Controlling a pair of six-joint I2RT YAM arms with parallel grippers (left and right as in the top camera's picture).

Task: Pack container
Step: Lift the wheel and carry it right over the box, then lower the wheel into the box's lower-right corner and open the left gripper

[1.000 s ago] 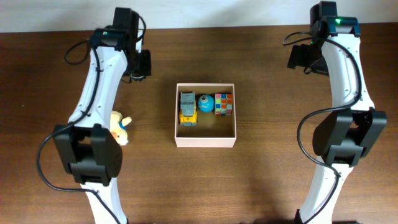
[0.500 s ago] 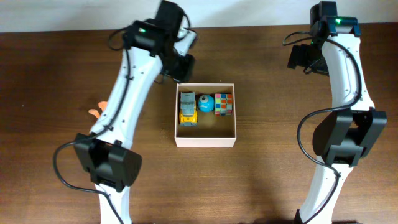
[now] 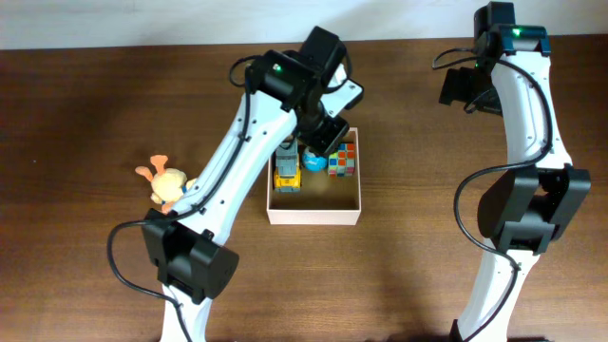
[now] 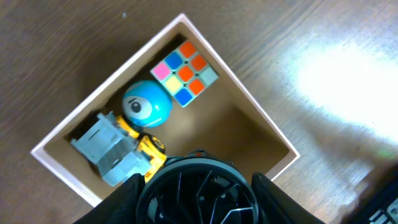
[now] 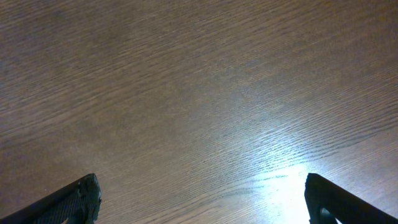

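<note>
Left gripper (image 3: 326,136) hangs over the back part of the container (image 3: 313,215). Its fingers (image 4: 132,198) are clamped on a black round ribbed object (image 4: 196,185) that sits between them; can't tell what the object is. In the left wrist view the container (image 4: 249,93) is straight under the gripper (image 4: 196,202), white walls, tan floor. Past the fingertips in the box: a yellow-grey toy truck (image 4: 118,152) closest, a blue ball (image 4: 146,104) touching it, then a colour cube (image 4: 185,73) just beside the ball, all along one wall. The floor on the gripper's other side is bare. Overhead, the truck (image 3: 286,171) and cube (image 3: 344,161) show either side of the gripper.

Right gripper (image 3: 463,87) is well apart from the container, which sits off to its left. Its fingers (image 5: 84,198) are spread wide with only wooden table (image 5: 199,93) under them, nothing between.

A plush duck (image 3: 166,180) lies on the table well to the left of the left gripper, beside the left arm.
</note>
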